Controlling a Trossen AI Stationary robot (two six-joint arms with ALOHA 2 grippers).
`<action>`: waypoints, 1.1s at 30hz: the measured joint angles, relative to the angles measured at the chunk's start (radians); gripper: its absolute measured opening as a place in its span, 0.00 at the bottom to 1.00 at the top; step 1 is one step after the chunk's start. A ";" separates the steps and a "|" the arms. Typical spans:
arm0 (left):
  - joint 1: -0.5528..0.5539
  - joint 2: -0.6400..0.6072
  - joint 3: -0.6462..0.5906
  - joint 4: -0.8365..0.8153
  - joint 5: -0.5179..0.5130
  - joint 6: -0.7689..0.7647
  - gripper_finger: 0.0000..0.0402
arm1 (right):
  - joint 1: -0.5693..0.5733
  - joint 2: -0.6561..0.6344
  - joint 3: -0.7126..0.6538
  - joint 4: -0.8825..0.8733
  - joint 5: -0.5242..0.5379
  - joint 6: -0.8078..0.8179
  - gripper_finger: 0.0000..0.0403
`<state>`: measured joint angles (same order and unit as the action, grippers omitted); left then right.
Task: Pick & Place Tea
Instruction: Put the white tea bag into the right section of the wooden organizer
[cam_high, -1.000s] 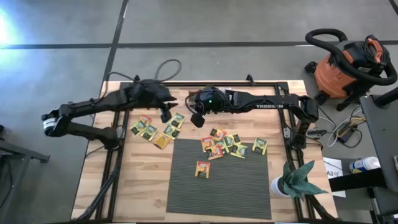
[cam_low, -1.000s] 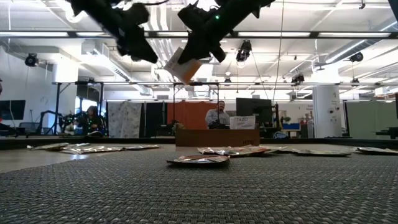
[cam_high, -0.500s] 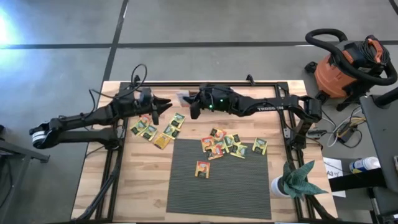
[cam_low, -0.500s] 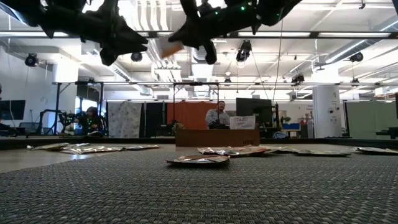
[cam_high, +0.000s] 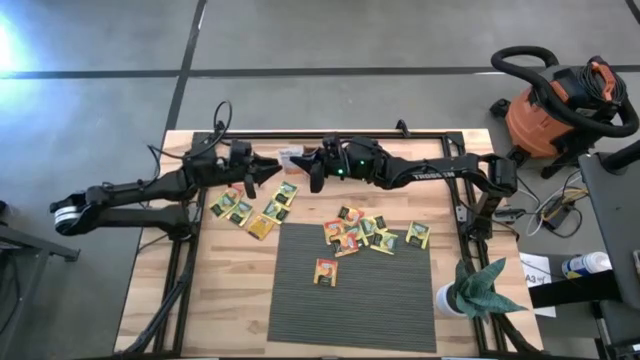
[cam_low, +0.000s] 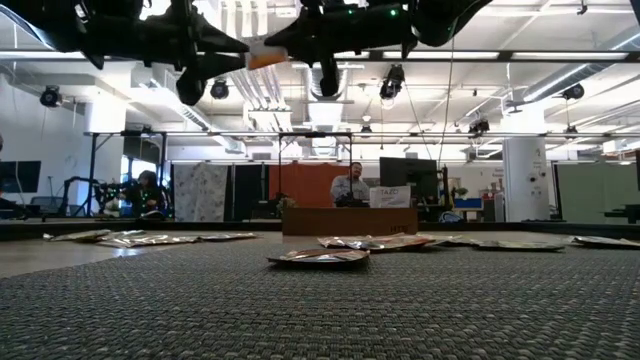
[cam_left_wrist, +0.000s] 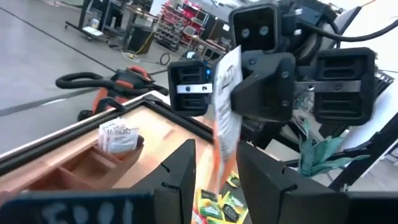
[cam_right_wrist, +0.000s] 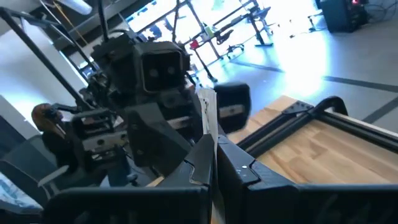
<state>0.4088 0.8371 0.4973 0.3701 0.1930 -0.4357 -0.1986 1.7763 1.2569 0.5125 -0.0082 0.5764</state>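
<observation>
One white-and-orange tea sachet (cam_left_wrist: 227, 87) is held up in the air above the table's far side, with my right gripper (cam_high: 303, 163) shut on it. My left gripper (cam_high: 268, 168) faces it at the same height, open. Its two fingers (cam_left_wrist: 181, 177) stand on either side of the sachet's lower free part, and I see no touch. More tea sachets lie flat on the wood (cam_high: 250, 205) and on the grey mat (cam_high: 362, 232), with a single one (cam_high: 325, 271) nearer. White sachets stand in the wooden tray (cam_left_wrist: 81, 165). My right gripper pinches the sachet between its two shut fingers, which show on either side of its thin edge (cam_right_wrist: 208, 127). The fingers lie level and point toward the table's left. The sachet stands on edge, lifted clear of the table, and sticks out toward my left gripper.
The grey ribbed mat (cam_high: 350, 305) covers the table's near middle. A potted plant (cam_high: 475, 290) stands at the near right corner. An orange shop vacuum (cam_high: 555, 105) stands on the floor beyond the right edge. People sit in the room behind (cam_low: 350, 187).
Both grippers have tipped up from pointing down to level, rolled, and now face each other above the far side. My right gripper carried the sachet upward and toward the far edge. My left gripper rose and its fingers came to either side of the sachet.
</observation>
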 joint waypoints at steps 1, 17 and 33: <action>0.000 0.011 0.000 0.011 0.008 -0.009 0.27 | 0.000 0.000 0.002 0.000 0.000 0.000 0.02; 0.002 0.111 0.060 -0.021 0.084 0.016 0.03 | -0.001 0.001 0.006 -0.115 0.000 -0.025 0.07; 0.002 0.204 0.077 -0.103 0.014 0.309 0.00 | -0.028 -0.010 0.356 -0.903 0.000 -0.563 0.41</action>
<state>0.4103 1.0408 0.5739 0.2667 0.2067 -0.1267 -0.2266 1.7665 1.6126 -0.3904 -0.0085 0.0138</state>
